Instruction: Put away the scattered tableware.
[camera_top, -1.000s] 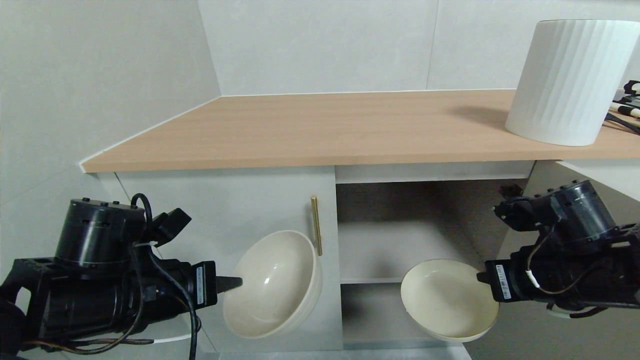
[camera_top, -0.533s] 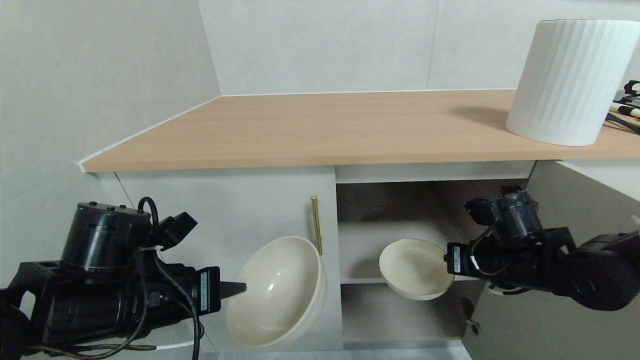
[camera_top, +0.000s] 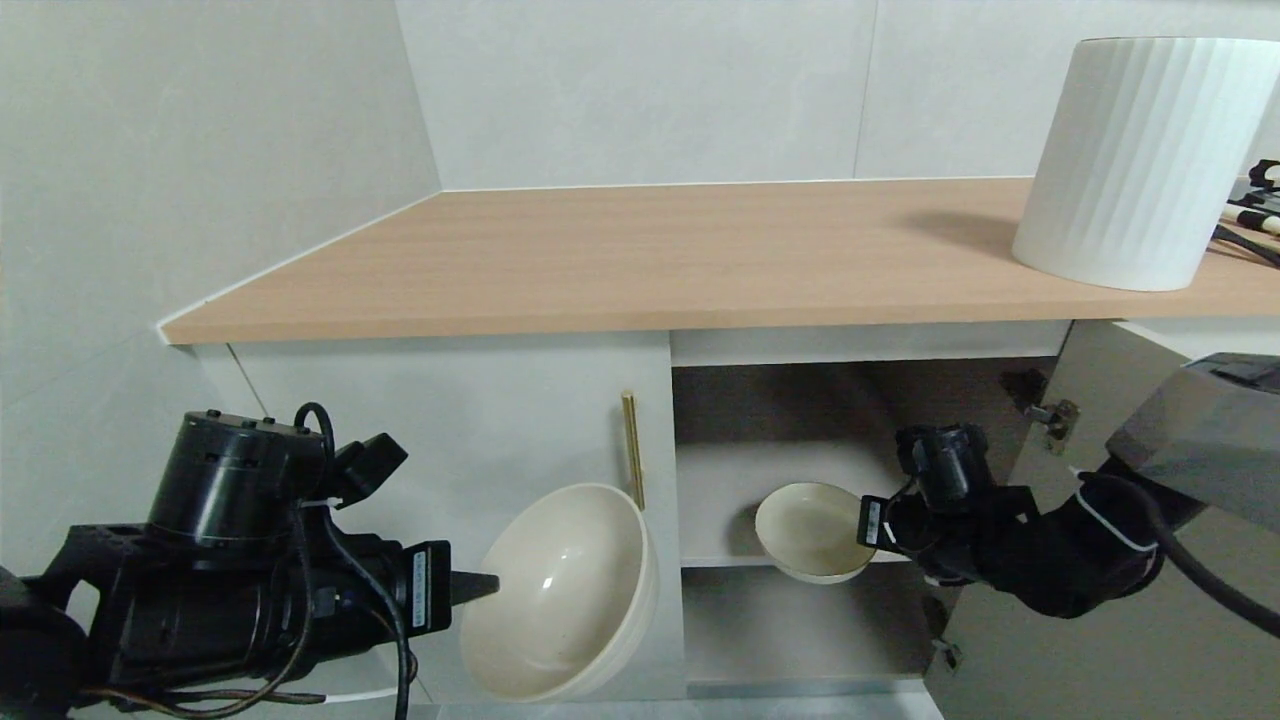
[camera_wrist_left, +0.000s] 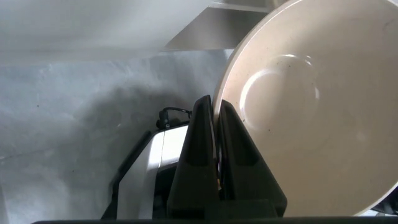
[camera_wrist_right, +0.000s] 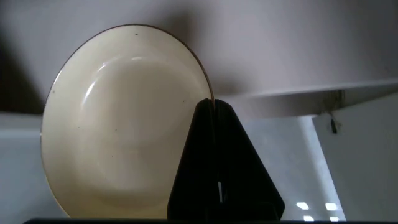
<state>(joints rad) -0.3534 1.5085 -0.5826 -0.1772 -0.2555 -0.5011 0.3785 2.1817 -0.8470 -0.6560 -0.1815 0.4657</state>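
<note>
My left gripper (camera_top: 490, 584) is shut on the rim of a large cream bowl (camera_top: 560, 590), held tilted in front of the closed left cabinet door; the same cream bowl (camera_wrist_left: 311, 99) and left gripper (camera_wrist_left: 215, 118) show in the left wrist view. My right gripper (camera_top: 862, 522) is shut on the rim of a smaller cream bowl (camera_top: 808, 530), held at the front edge of the shelf (camera_top: 720, 480) inside the open cabinet. In the right wrist view the smaller bowl (camera_wrist_right: 124, 118) sits pinched by the right gripper (camera_wrist_right: 212, 106).
The wooden countertop (camera_top: 640, 250) carries a tall white ribbed container (camera_top: 1140, 160) at the right. A gold handle (camera_top: 632, 450) marks the closed left door. The right cabinet door (camera_top: 1100, 600) stands open beside my right arm. A lower compartment (camera_top: 790, 630) lies under the shelf.
My right arm has carried the smaller bowl down, leftward and deeper into the open cabinet, to the shelf edge. My left gripper with the large bowl has drifted slightly right and down.
</note>
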